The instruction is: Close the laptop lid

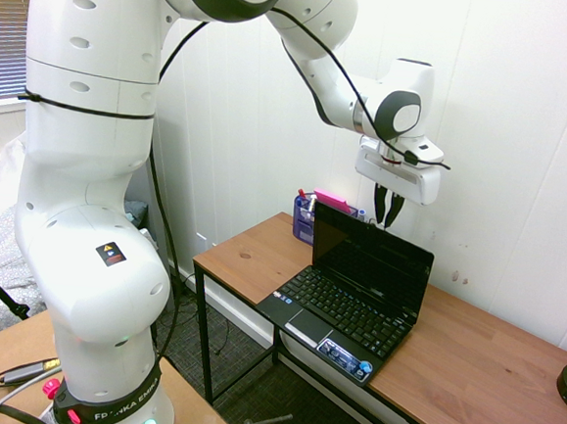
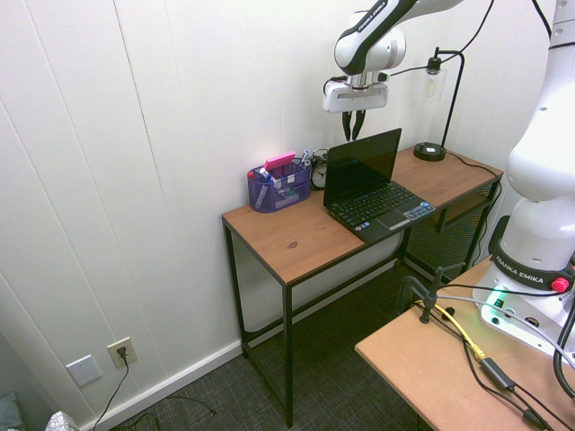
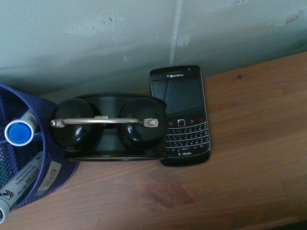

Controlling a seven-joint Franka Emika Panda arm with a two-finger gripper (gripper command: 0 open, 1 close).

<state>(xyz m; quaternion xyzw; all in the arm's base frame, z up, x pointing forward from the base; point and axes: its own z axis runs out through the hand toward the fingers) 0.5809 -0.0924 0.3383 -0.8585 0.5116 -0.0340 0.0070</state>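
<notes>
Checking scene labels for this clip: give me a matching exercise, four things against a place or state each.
Things:
1. laptop lid
2. phone
3. blue mesh organizer
4. gripper

Places or states:
A. flat on the desk by the wall
B. raised, screen dark
C. just above the lid's top edge
D. holds markers, at the desk's wall side

Pairs: 1-B, 2-A, 3-D, 4-C
</notes>
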